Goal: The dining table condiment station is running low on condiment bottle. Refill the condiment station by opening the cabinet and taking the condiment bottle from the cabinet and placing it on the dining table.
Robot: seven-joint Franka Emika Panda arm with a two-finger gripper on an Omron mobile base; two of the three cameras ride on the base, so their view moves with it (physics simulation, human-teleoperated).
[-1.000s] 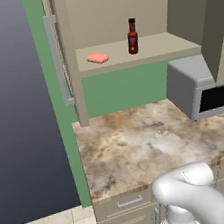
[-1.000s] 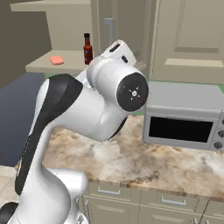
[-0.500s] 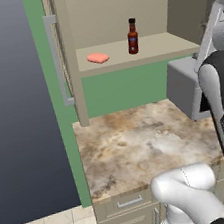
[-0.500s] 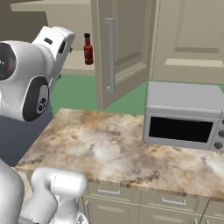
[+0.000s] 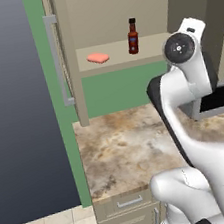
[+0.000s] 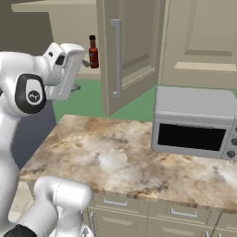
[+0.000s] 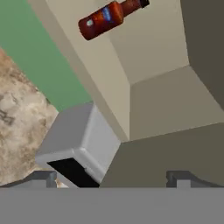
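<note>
The condiment bottle (image 5: pixel 132 36), red-brown with a black cap, stands upright on the shelf of the open cabinet (image 5: pixel 127 61). It is also in the right base view (image 6: pixel 93 52) and lies sideways at the top of the rolled hand view (image 7: pixel 107 18). My gripper (image 6: pixel 79 75) hangs open and empty just left of and below the bottle, short of the shelf. In the hand view its fingertips (image 7: pixel 43 177) stand wide apart. My white arm (image 5: pixel 180 49) rises in front of the cabinet's right side. The dining table is out of view.
A flat pink lump (image 5: pixel 98 58) lies on the same shelf, left of the bottle. The cabinet's right door (image 6: pixel 132 51) swings out over the marble counter (image 6: pixel 115 152); its left door handle (image 5: pixel 56 61) juts forward. A grey microwave (image 6: pixel 194 125) sits at the counter's right.
My arm has swung across and up towards the open cabinet, bringing the hand close to the bottle. The bottle and pink lump have not moved. The jaws stay open.
</note>
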